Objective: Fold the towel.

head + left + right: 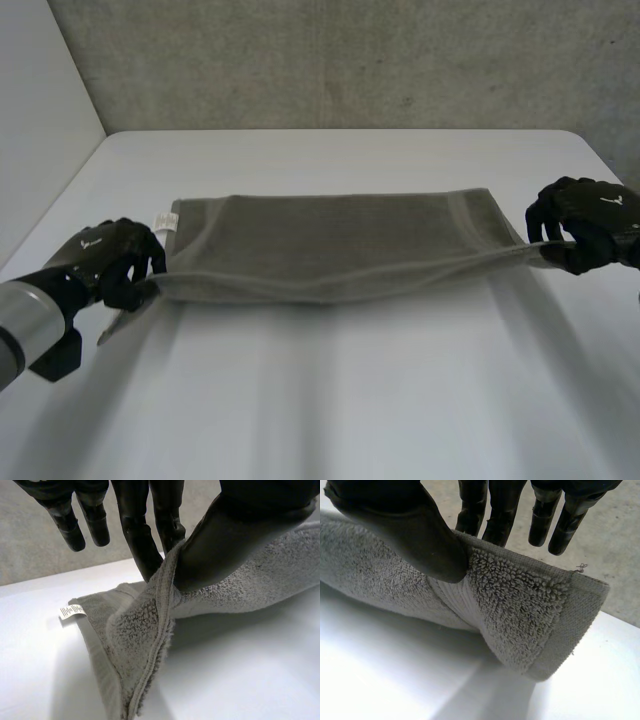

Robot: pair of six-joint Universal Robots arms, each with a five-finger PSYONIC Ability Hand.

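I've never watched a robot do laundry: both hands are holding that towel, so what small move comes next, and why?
Probably carry the lifted near edge forward over the far edge. The left hand and right hand each pinch a near corner of the towel, stretched between them, while its far edge lies flat on the table.

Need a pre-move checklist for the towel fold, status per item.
1. Left hand pinches a near corner of the towel: ok.
2. Right hand pinches the other near corner: ok.
3. Near edge taut between hands: not ok, sags mid-span.
4. Sagging middle clear of the table: ok.
5. Far edge flat on table: ok.
6. Label tucked in: not ok, sticks out at far corner.
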